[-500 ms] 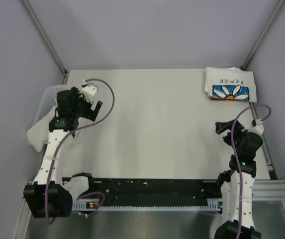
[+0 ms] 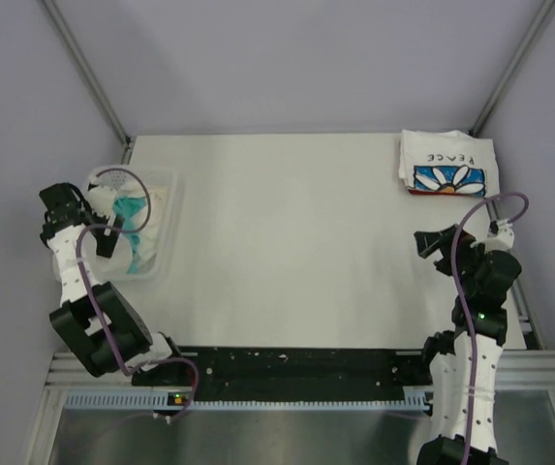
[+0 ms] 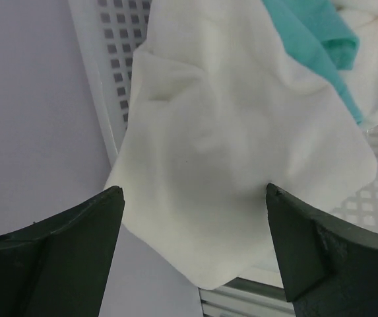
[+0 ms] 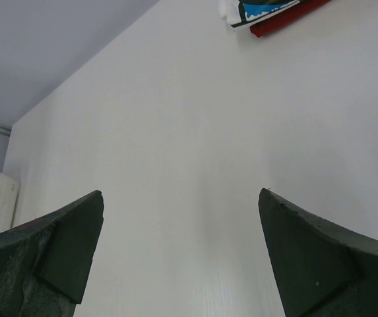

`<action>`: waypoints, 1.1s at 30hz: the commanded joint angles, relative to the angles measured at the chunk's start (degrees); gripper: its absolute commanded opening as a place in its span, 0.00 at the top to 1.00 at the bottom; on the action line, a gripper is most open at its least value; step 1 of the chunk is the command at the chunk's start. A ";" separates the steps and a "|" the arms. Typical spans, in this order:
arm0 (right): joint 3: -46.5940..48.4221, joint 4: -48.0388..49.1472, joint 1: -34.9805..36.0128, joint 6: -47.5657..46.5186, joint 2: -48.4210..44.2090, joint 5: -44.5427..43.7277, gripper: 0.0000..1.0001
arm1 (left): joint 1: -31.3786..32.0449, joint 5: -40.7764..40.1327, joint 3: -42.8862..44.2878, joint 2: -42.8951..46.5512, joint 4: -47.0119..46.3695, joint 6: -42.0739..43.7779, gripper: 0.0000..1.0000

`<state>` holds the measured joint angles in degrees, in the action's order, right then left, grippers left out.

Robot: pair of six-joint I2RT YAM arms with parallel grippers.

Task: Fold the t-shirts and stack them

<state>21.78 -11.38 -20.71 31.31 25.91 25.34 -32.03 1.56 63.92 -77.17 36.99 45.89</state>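
Note:
A folded white t-shirt with a blue daisy "PEACE" print (image 2: pixel 448 163) lies at the table's back right corner, with a red edge showing under it (image 4: pixel 282 18). A white mesh basket (image 2: pixel 166 254) at the left edge holds a crumpled white t-shirt (image 3: pixel 241 145) and a teal-green one (image 3: pixel 314 39). My left gripper (image 2: pixel 103 229) hangs open over the basket. In its wrist view the white cloth lies just beyond the spread fingers (image 3: pixel 63 257), with nothing held. My right gripper (image 2: pixel 431 250) is open above bare table at the right, well in front of the folded shirt.
The basket's wall (image 3: pixel 106 66) runs along the table's left edge beside the lilac side wall. A black rail (image 2: pixel 287 366) spans the near edge between the arm bases. Metal frame posts (image 2: pixel 88 70) rise at both back corners.
My left arm has swung from the table's left part out to the far left, over the basket, which now shows with its shirts. The right arm has barely shifted.

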 commanded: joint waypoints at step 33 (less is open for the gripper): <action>9.50 -1.98 0.58 3.67 -0.69 7.52 0.02 | 3.36 64.16 30.47 24.35 6.10 -14.12 1.00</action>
<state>26.76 -14.98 -20.71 33.39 25.82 29.47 -31.29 46.41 90.13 -50.76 48.47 44.99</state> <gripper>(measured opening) 0.980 0.012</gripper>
